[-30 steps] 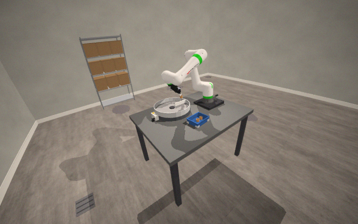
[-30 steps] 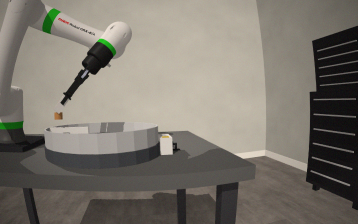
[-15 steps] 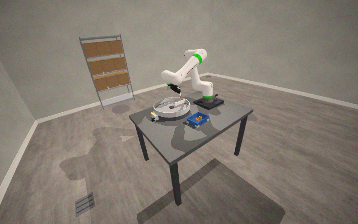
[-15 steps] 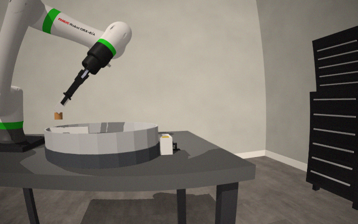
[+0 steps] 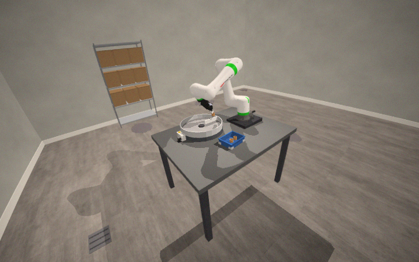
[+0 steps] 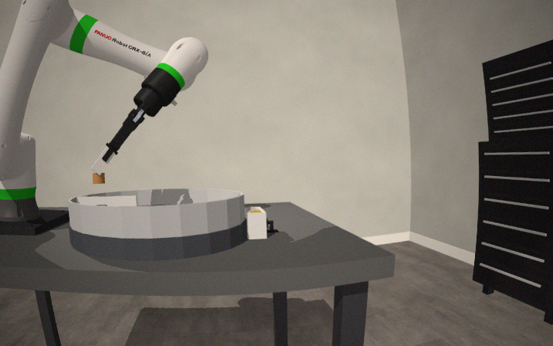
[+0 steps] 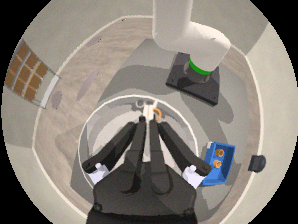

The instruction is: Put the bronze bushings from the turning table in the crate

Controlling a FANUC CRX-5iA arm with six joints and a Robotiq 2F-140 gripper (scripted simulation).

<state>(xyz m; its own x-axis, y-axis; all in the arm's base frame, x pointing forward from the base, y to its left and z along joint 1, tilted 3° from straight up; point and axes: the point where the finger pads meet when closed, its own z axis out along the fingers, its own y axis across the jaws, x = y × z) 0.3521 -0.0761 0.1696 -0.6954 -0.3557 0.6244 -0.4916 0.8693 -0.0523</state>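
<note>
My gripper [image 6: 100,164] is shut on a small bronze bushing [image 6: 98,178] and holds it in the air above the near-base rim of the turning table [image 6: 157,220]. In the top view the gripper [image 5: 212,112] and the bushing [image 5: 213,114] hang over the table's far rim. In the wrist view the bushing [image 7: 157,112] shows at the fingertips. The blue crate [image 5: 232,137] stands right of the turning table with two bronze bushings [image 5: 233,138] inside; it also shows in the wrist view [image 7: 220,160]. A dark round piece [image 5: 201,125] lies mid-table.
A white control box [image 5: 179,134] sits against the turning table's left front. A white guide plate [image 5: 210,121] stands inside the ring. The robot base [image 5: 244,119] is behind the crate. A shelf with boxes [image 5: 124,77] and a black drawer cabinet [image 6: 515,175] stand away from the table.
</note>
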